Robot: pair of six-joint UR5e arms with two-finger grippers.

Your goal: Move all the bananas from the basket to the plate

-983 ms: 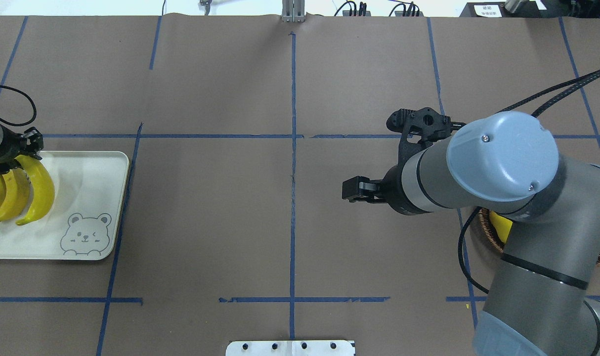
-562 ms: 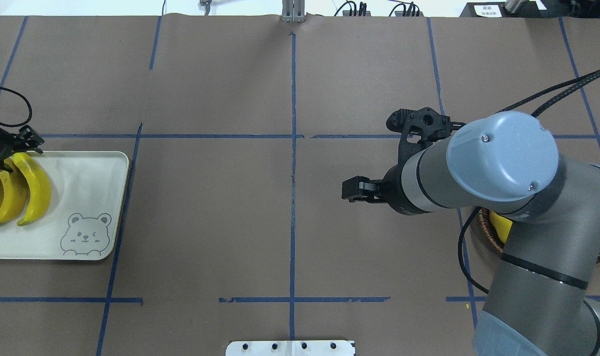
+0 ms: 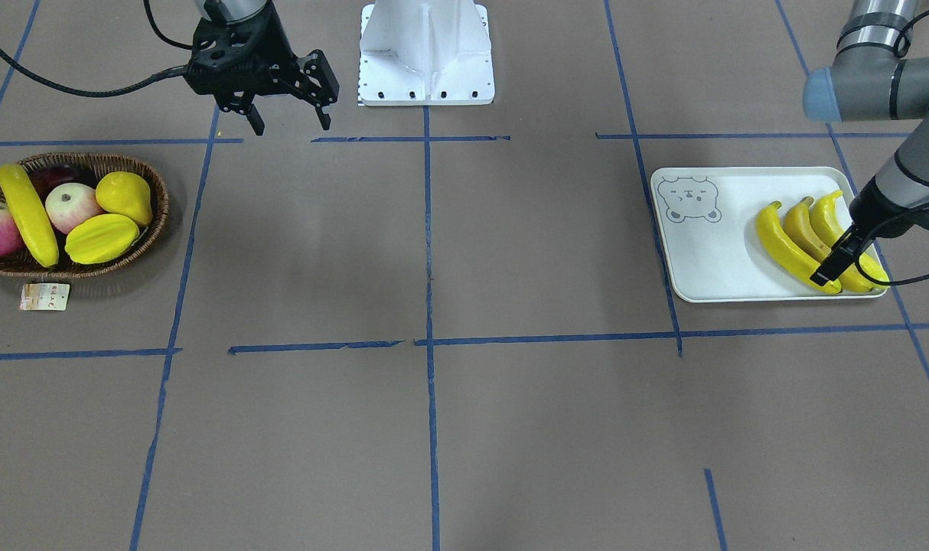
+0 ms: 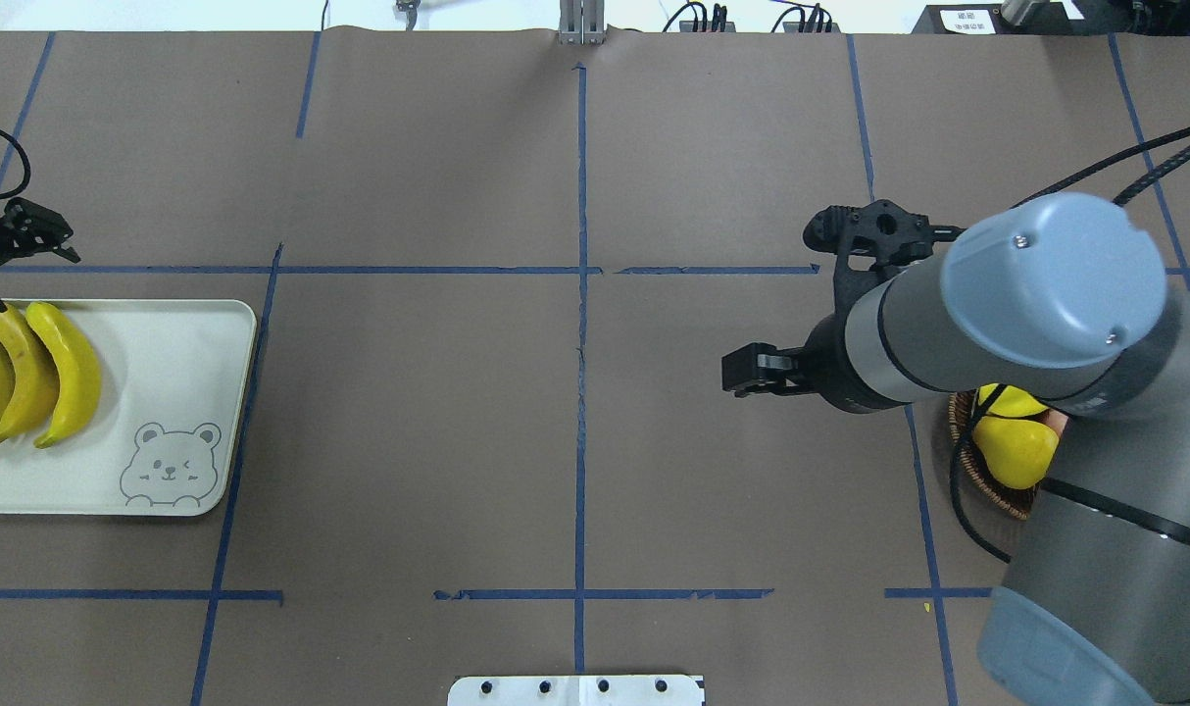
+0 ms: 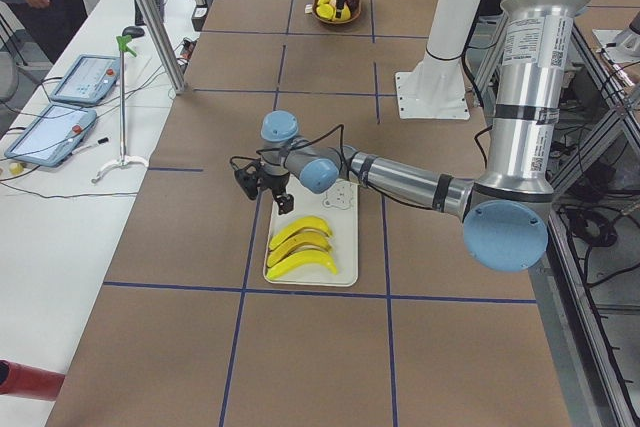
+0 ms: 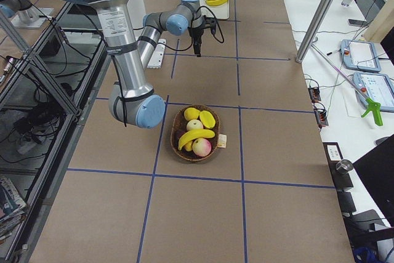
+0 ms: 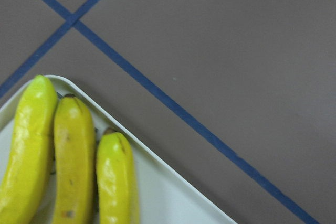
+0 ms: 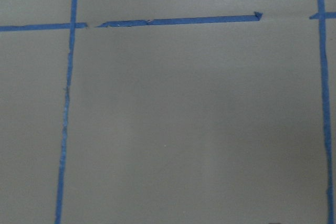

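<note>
Three yellow bananas (image 3: 797, 245) lie side by side on the pale bear-face plate (image 3: 709, 252); they also show in the overhead view (image 4: 61, 378) and the left wrist view (image 7: 73, 166). My left gripper (image 3: 889, 260) is open and empty, just over the bananas' ends at the plate's outer edge. A fourth banana (image 3: 27, 214) lies in the brown wicker basket (image 3: 154, 229). My right gripper (image 3: 290, 122) is open and empty above bare table, between the robot base and the basket. In the overhead view my right arm hides most of the basket (image 4: 977, 480).
The basket also holds two apples (image 3: 70, 207), a yellow pear (image 3: 124, 197) and a yellow starfruit (image 3: 101, 237). A paper tag (image 3: 45, 296) lies beside it. The white robot base (image 3: 426, 53) stands at the table's edge. Blue tape lines cross the brown table.
My left gripper let go of the third banana onto the plate and drew back past the plate's far edge. My right arm shifted to the right, toward the basket.
</note>
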